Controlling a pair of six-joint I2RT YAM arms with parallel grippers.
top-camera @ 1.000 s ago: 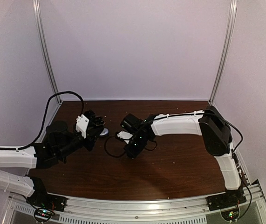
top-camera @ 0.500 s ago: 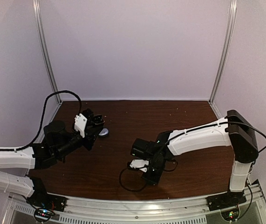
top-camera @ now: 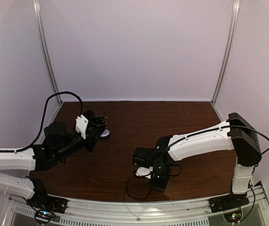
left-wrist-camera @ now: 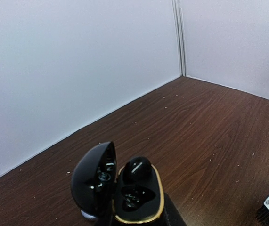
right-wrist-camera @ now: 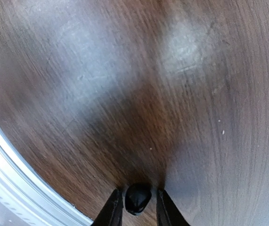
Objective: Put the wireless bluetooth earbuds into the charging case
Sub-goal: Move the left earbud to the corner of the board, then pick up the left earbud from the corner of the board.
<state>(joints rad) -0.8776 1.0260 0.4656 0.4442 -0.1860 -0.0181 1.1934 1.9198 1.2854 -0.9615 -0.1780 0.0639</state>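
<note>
My left gripper (top-camera: 94,128) is shut on a black charging case with a gold rim (left-wrist-camera: 135,201) and holds it up with its lid (left-wrist-camera: 94,179) open. One black earbud (left-wrist-camera: 136,169) sits in the case's far slot; the near slot is empty. My right gripper (top-camera: 157,182) is low over the table near the front edge. In the right wrist view its fingers (right-wrist-camera: 117,207) stand on either side of a second black earbud (right-wrist-camera: 138,197) lying on the wood, with narrow gaps on both sides.
A small pale lavender rounded object (top-camera: 105,133) lies on the table just right of my left gripper and peeks out under the lid (left-wrist-camera: 88,215). The metal front rail (right-wrist-camera: 12,174) runs close to my right gripper. White walls enclose the brown table (top-camera: 181,122).
My right arm has swung from the table's middle, near my left gripper, toward the front edge and dropped low over the black earbud. My left arm has stayed put.
</note>
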